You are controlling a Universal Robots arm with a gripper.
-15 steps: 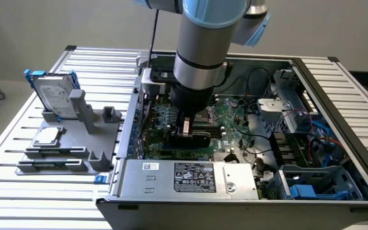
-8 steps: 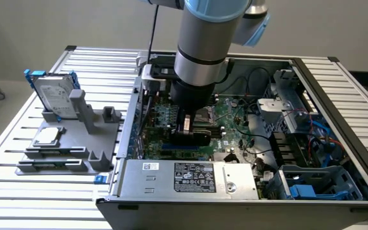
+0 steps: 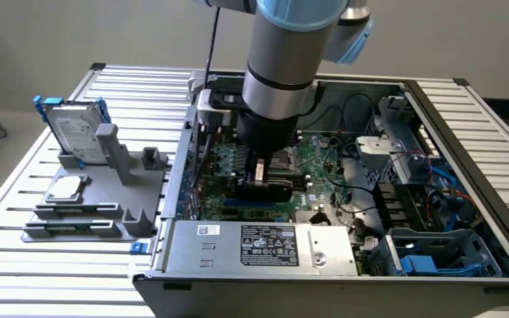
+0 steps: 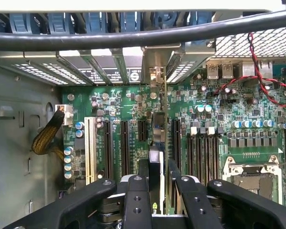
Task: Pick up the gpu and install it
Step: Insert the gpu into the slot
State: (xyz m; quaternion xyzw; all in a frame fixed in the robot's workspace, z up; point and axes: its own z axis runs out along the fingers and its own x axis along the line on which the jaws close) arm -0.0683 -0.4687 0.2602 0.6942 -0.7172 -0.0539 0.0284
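In the wrist view the gpu (image 4: 157, 129) appears edge-on, a thin card standing upright over the green motherboard (image 4: 209, 119) between the black expansion slots. Its silver end bracket (image 4: 155, 69) sits at the row of rear slot covers. My gripper (image 4: 158, 167) is shut on the card, one black finger on each face. In the exterior view the gripper (image 3: 265, 180) is down inside the open computer case (image 3: 466, 152), over the board's left half. The arm hides most of the card there. Whether the card is seated in its slot I cannot tell.
A silver hard drive in a blue frame (image 3: 73, 132) stands on the grey holder (image 3: 104, 205) left of the case. The power supply (image 3: 264, 245) lies along the case's near side. A black cable (image 4: 133, 36), red wires (image 4: 269, 81), the CPU socket (image 4: 252, 179) and a white slot (image 4: 90, 148) surround the card.
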